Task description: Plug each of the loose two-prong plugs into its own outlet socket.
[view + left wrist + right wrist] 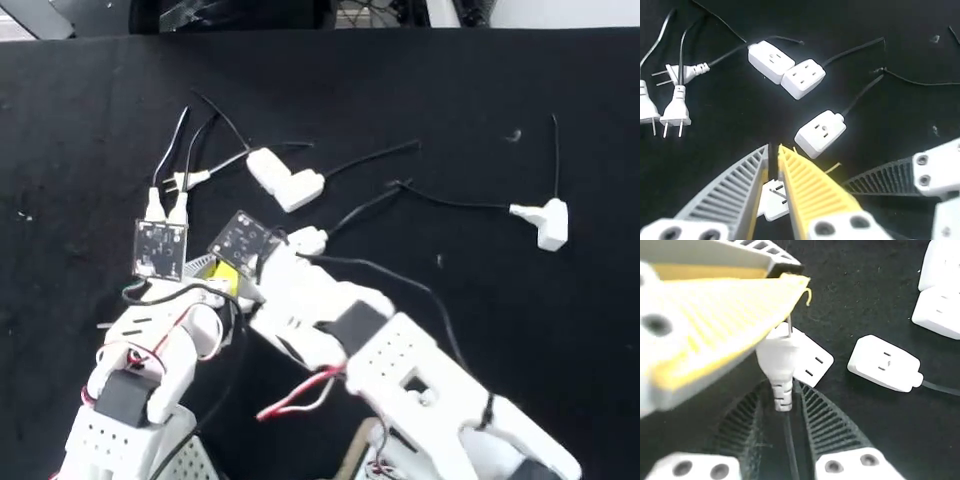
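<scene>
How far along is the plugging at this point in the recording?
Done: nothing yet; three sockets show empty slots. In hand: the right gripper holds a two-prong plug by its neck, prongs close to a fourth socket by the left gripper. Left: that insertion, plus three loose plugs lying apart from any socket.

The right gripper (785, 407) pinches a white plug (776, 357) by its ribbed neck, the cord running back between its black fingers (827, 412). The left gripper (790, 272), yellow-fingered, overlaps the prongs. A socket (812, 359) sits just behind the plug, a second socket (884, 363) lies near, and a socket pair (940, 295) is at the edge.
</scene>
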Controlling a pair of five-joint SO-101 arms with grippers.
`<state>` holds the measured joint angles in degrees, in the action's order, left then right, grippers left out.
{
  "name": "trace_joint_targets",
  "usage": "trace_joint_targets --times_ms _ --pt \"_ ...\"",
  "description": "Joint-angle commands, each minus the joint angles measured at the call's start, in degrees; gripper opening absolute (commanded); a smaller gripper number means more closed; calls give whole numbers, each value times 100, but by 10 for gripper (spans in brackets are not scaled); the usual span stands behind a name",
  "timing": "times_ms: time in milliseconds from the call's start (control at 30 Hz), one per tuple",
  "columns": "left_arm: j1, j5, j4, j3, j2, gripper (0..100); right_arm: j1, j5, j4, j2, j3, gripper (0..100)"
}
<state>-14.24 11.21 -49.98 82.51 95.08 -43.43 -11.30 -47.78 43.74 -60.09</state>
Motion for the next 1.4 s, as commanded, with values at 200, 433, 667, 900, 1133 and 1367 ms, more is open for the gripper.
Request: trace_joint_targets --times_ms 200,433,667,900,1133,1367 --pt "-48 -26 352 -57 -668 46 -18 18 -88 1156 -207 11" --pt "-48 -26 387 -57 -774 46 202 18 -70 1226 -215 11" --pt "-57 -26 387 -57 -774 46 316 18 -62 1226 -198 11" --pt "-66 -26 387 -57 -774 46 316 26 -53 1226 -198 11" --pt "673 -26 387 -303 -765 46 316 18 -53 1200 -198 11" --pt "963 712 818 -409 -818 46 290 18 -53 1200 -198 11"
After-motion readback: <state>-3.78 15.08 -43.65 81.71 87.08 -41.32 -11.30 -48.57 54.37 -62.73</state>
